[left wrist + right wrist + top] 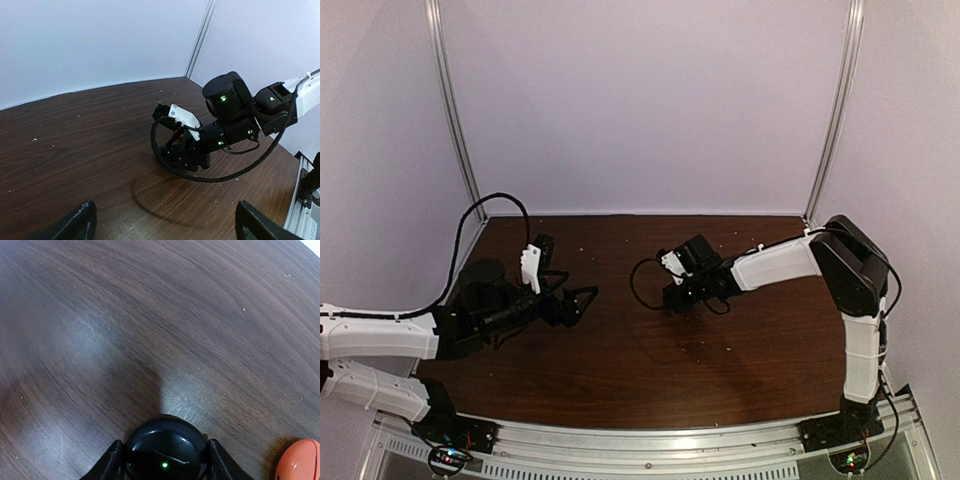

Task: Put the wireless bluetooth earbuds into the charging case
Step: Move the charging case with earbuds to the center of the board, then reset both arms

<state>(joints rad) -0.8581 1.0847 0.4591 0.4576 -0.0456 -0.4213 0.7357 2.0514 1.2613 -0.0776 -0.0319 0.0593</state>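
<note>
A round black charging case (pixel 165 452) with a lit green dot rests on the wood table, its lid down. My right gripper (pixel 165 460) is opening around it, one finger (pixel 112 462) against each side. It sits at the table's middle in the top view (pixel 672 298). A red-orange rounded piece (pixel 300 462) lies just right of the case, cut off by the frame edge; I cannot tell whether it is a bud or a case. A red bit (pixel 180 137) shows behind the right gripper. No black buds are in view. My left gripper (pixel 165 215) is open and empty, hovering left of the right one (pixel 582 300).
The dark wood table (pixel 640 370) is bounded by white walls at the back and sides. A black cable loop (pixel 210 177) hangs from the right wrist and arcs above the table. Small pale crumbs dot the wood.
</note>
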